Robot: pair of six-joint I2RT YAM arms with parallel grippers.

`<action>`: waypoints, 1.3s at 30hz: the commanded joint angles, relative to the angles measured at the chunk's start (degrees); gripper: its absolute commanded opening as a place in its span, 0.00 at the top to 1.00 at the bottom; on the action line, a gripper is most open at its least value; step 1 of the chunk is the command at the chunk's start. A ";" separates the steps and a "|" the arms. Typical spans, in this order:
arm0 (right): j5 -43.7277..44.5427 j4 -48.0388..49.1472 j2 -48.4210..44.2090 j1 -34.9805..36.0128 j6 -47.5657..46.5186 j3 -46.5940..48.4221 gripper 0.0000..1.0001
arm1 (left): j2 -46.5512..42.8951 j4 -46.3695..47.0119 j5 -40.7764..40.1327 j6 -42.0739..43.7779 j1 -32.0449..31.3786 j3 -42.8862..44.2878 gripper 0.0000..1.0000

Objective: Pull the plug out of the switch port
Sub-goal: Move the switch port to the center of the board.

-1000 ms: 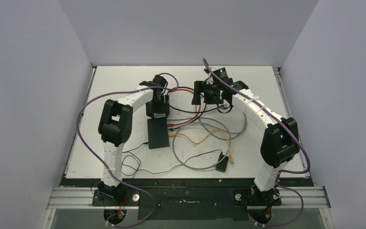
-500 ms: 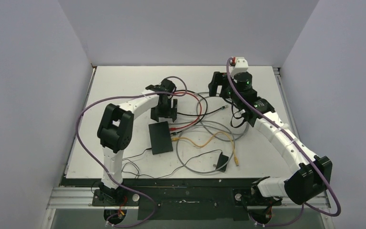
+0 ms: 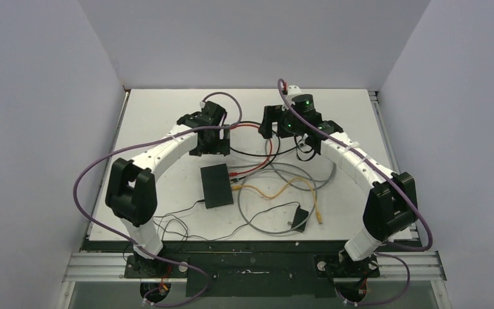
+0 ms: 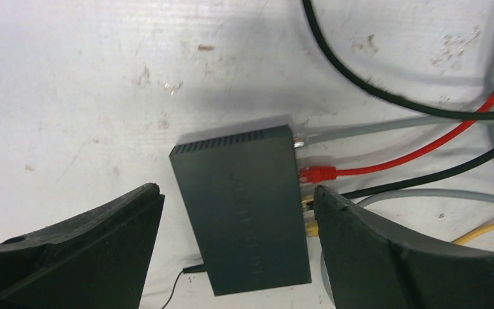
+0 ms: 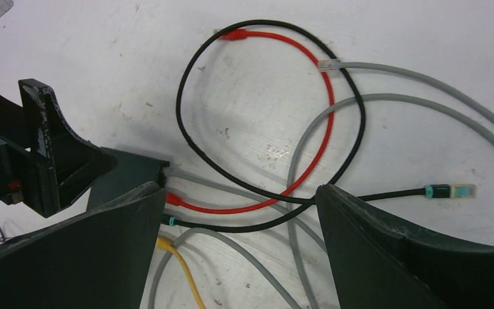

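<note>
Near the switch (image 4: 244,206), left fingers (image 4: 71,257) and right fingers (image 5: 411,257) both gape wide and empty, so tugging the red plug (image 4: 315,172) on its 3 o'clock edge might drag the unpinned box.

No readable text anywhere (embossed lettering on the switch (image 4: 241,206) illegible)

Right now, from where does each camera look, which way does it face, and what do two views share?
Top: above and behind the bases, facing down on the table; the left arm and right arm show.
Left wrist: above the switch, facing down; left end effector open.
Right wrist: facing down on the cables; right end effector open.
Shared: both wrist views show the switch and its red plug.
</note>
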 commanded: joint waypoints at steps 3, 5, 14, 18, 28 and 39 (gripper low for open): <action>-12.07 0.06 6.35 1.12 -0.85 7.33 0.10 | -8.21 0.99 1.37 -3.15 3.29 -8.77 0.14; -14.45 -0.65 9.37 1.83 -0.86 9.39 0.10 | -10.34 2.40 5.57 -4.58 5.85 -12.37 0.14; -28.17 -7.08 24.98 5.28 -1.90 23.01 0.05 | -18.11 17.33 28.27 -11.69 20.94 -31.82 0.16; -33.85 -10.05 31.87 6.45 -0.60 28.03 0.01 | -17.23 23.94 36.47 -14.16 24.55 -36.71 0.17; -37.49 -11.68 40.27 7.82 0.98 29.88 0.15 | -10.55 29.89 39.78 -14.93 25.92 -38.20 0.21; -41.70 -9.49 40.90 7.88 2.62 26.25 0.25 | -6.72 34.57 41.30 -17.31 25.14 -39.91 0.28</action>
